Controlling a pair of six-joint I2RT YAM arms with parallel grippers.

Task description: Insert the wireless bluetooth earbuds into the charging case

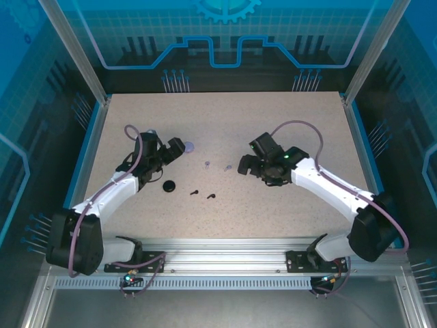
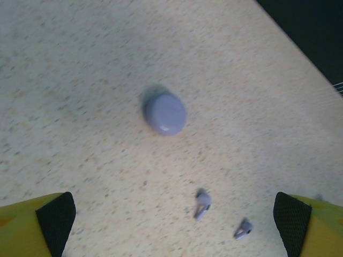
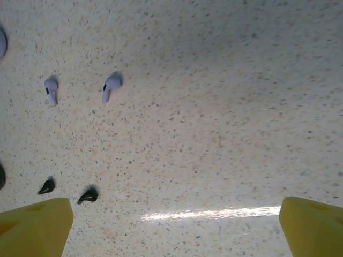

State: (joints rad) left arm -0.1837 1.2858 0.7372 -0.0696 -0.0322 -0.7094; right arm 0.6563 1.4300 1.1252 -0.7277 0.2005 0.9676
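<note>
Over the lilac set: left gripper [image 2: 174, 217], yellow fingers [image 2: 21, 230] with black pads spread fully wide, holding nothing, touching nothing. Looks down on a small lilac round glossy plastic charging case [image 2: 165, 113], apparently shut, flat on the table ahead of the jaws. Closer in, two tiny lilac stemmed plastic earbuds [image 2: 202, 204], loose on the surface, near each other but apart, well short of the case. Probably posed this way to keep case and matching buds within one reach.

Opposite: right gripper [image 3: 174, 227], plain yellow fingers [image 3: 32, 227] equally far apart, empty, hanging above the table. Faces the same lilac pair from the other side, plus two tiny black stemmed earbuds [image 3: 88, 195] close to one finger. Nearer the left arm, a black round charging case [image 1: 169, 186], just beside the black pair. Each colour grouped by its own case, likely laid out for filling pair by pair; none seated in a case yet.

Underneath: a flat beige speckled tabletop [image 1: 287, 116], matt save for one bright streak of glare [image 3: 203, 214]. Blue trim [image 1: 87, 147] along the sides, an aluminium rail [image 1: 225, 249] at the near edge carrying both arm bases. Around: slanted aluminium posts [image 1: 74, 48] and clear panels [image 1: 225, 27] printed with blue grid, circuit and gear patterns, all under blue light.
</note>
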